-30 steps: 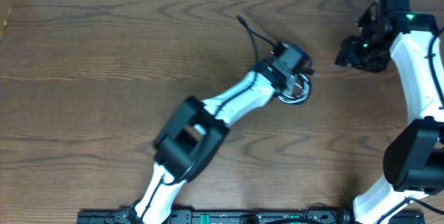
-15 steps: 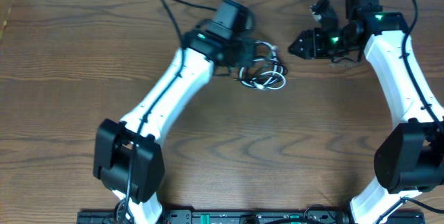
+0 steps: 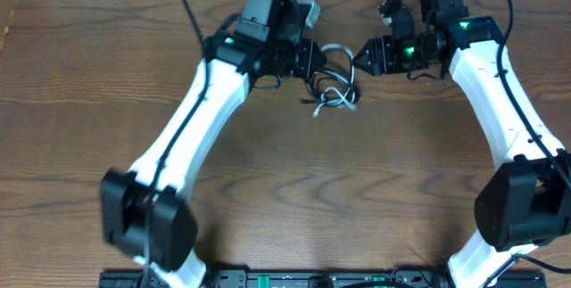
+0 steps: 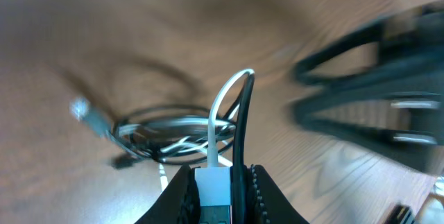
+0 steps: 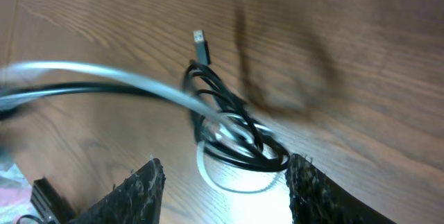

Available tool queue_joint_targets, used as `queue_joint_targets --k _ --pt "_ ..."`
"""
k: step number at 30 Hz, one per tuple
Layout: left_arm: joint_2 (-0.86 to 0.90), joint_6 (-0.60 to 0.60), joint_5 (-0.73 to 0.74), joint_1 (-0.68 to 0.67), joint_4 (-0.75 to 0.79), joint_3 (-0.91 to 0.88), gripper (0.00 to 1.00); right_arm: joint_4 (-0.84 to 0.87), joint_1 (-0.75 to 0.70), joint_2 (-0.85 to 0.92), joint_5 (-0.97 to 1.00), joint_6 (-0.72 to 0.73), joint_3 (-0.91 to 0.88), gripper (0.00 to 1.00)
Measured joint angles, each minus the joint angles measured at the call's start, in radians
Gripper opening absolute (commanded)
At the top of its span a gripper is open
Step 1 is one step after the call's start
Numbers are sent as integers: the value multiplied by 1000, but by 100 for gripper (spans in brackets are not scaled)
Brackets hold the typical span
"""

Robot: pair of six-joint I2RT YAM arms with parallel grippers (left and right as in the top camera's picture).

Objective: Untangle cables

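The left hand (image 4: 222, 177) is clenched on the plug of the white cable (image 4: 214, 191) and on the black cable (image 4: 241, 134) beside it (both cords arch up out of the grip). Beyond them the rest of both cords gathers in a tangled coil (image 4: 173, 130) over the worktop (image 4: 104, 30). Farther on, the right hand (image 3: 360, 56) hovers near the coil, fingers spread, grasping nothing.

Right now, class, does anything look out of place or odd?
The cables hang snarled in one black-and-white knot above the far middle of the table; the left gripper pinches a bit of each. Nothing else looks odd.
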Motion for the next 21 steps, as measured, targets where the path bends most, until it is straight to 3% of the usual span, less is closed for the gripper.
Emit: queue_joint_targets --k 8,21 --pt "-225 1 16 46 56 0 8 42 1 0 -97 -25 0 54" --pt "-244 -34 51 74 74 0 8 190 2 0 -194 3 0 48"
